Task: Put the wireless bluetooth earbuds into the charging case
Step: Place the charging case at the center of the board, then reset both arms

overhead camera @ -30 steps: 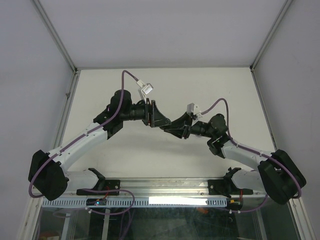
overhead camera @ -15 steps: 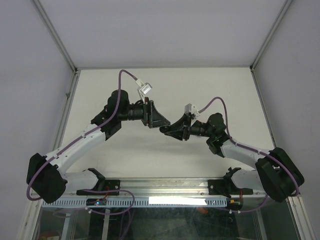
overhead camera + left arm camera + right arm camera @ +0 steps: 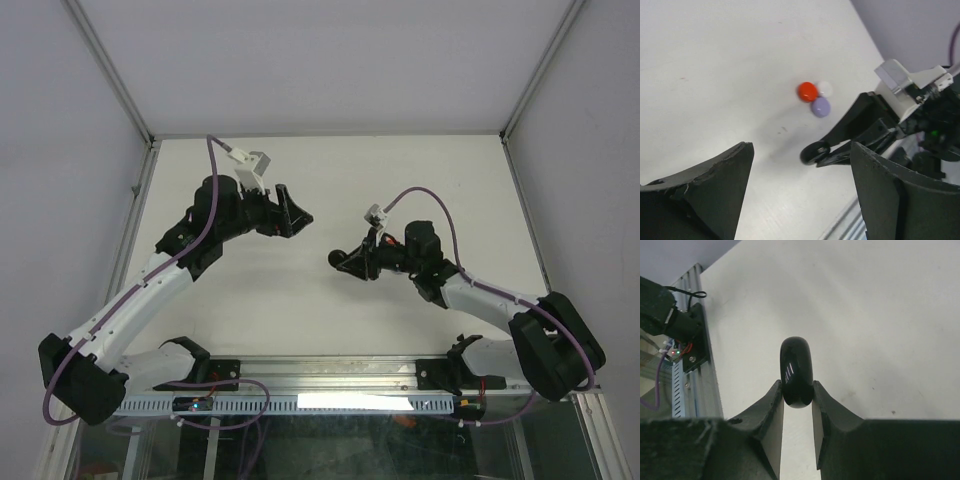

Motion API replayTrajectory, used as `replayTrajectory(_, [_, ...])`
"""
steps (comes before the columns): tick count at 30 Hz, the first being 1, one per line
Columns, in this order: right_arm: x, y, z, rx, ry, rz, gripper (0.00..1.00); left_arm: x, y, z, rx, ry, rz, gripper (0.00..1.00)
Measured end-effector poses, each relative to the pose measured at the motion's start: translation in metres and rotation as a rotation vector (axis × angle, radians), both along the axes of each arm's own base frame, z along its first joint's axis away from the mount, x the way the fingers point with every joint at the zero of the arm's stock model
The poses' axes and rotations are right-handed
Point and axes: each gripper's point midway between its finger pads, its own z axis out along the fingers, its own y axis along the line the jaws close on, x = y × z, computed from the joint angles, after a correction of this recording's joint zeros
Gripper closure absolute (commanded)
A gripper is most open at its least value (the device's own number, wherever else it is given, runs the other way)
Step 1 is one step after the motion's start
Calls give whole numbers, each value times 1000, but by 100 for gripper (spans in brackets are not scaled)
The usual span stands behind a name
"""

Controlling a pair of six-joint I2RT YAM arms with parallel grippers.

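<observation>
Now clamped in right gripper (image 3: pixel 798 390): black charging case. Left gripper (image 3: pixel 799 147) jaws apart. Clustered: red charging case, white charging case, lavender charging case.

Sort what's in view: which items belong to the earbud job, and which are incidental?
Job: red charging case, white charging case, lavender charging case, black charging case pinched in the right end effector.
Incidental: purple cable, aluminium rail, table.
</observation>
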Motion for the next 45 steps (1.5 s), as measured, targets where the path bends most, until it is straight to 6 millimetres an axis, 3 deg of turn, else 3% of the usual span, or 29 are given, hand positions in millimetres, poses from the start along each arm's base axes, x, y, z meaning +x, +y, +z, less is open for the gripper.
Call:
replayTrajectory(9, [29, -34, -63, -164, 288, -242, 99, 40, 91, -33, 257, -15, 404, 8])
replayTrajectory(15, [44, -57, -99, -251, 441, -395, 96, 55, 166, -85, 358, 107, 619, 4])
replayTrajectory(18, [49, -70, -112, -287, 490, -470, 89, 59, 206, -100, 362, 175, 730, 3])
replayTrajectory(20, [53, -76, -115, -295, 512, -508, 83, 60, 219, -102, 346, 194, 765, 1])
replayTrajectory(28, [65, -95, -116, -345, 515, -624, 50, 55, 217, -88, 290, 155, 752, 1])
replayTrajectory(34, [64, -108, -100, -360, 479, -687, 40, 45, 210, -64, 216, 78, 729, 1])
replayTrajectory(40, [59, -117, -62, -318, 402, -724, 30, 25, 201, -24, 105, -20, 706, 1])
replayTrajectory(43, [53, -125, -34, -286, 336, -746, 24, 8, 199, 1, 46, -94, 704, 1])
replayTrajectory(45, [47, -133, -8, -255, 268, -771, 11, -7, 198, 19, 5, -147, 699, 1])
